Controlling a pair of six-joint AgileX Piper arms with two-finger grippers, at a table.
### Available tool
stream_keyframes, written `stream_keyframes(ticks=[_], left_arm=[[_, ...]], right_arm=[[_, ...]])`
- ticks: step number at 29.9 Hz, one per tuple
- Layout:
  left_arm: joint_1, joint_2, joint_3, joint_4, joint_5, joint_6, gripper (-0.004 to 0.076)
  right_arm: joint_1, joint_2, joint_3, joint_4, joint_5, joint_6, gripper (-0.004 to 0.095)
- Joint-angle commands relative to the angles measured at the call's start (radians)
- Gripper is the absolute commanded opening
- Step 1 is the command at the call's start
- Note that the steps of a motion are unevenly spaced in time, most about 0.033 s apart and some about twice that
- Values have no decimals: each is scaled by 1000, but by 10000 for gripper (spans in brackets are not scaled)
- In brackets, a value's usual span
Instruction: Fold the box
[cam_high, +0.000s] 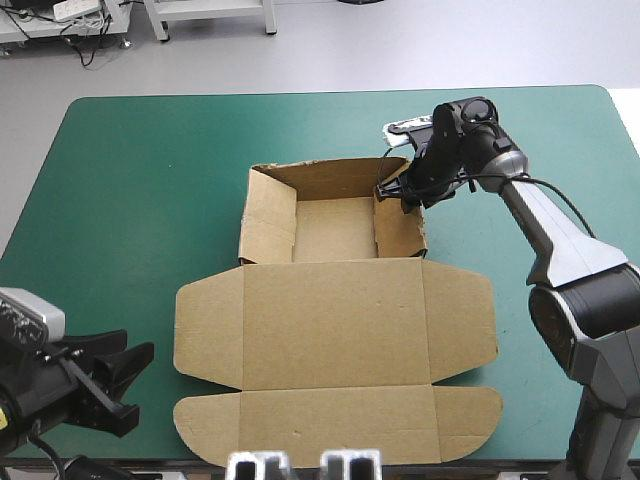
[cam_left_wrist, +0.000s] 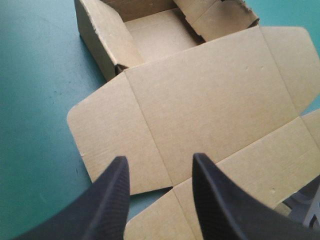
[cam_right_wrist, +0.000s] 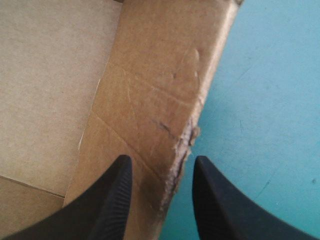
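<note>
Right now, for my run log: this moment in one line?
box: walls raised, lid flat | right gripper: open, straddling right wall | left gripper: open, off box

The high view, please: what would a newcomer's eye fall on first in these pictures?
The brown box dominates the middle of the teal-green table: a tray with raised walls at its far end, the lid lying flat toward the near edge. The right gripper is open astride the tray's right wall near its far corner, while the left gripper is open by the table's near left corner, apart from the box.
</note>
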Motion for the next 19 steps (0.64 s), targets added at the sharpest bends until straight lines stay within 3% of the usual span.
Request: stream_keyframes(ticks=[1,4,8,13,19], left_arm=[[-2,-56,46,4,41,0,293],[-2,-77,65,7,41,-2,293],[-2,-80,69,15,41,-2,293],[-2,-80,69,22,41,-2,293],[-2,-80,69,22,41,-2,293]], right_arm=[[-2,-36,-24,34,12,-8,182],[-2,-27,-24,44,3,-11,-23],[-2,-28,-26,15,1,-19,-19],[-27,-95,-32,-150,16,-28,-19],[-220,-213,-32,-269,16,-83,-19]])
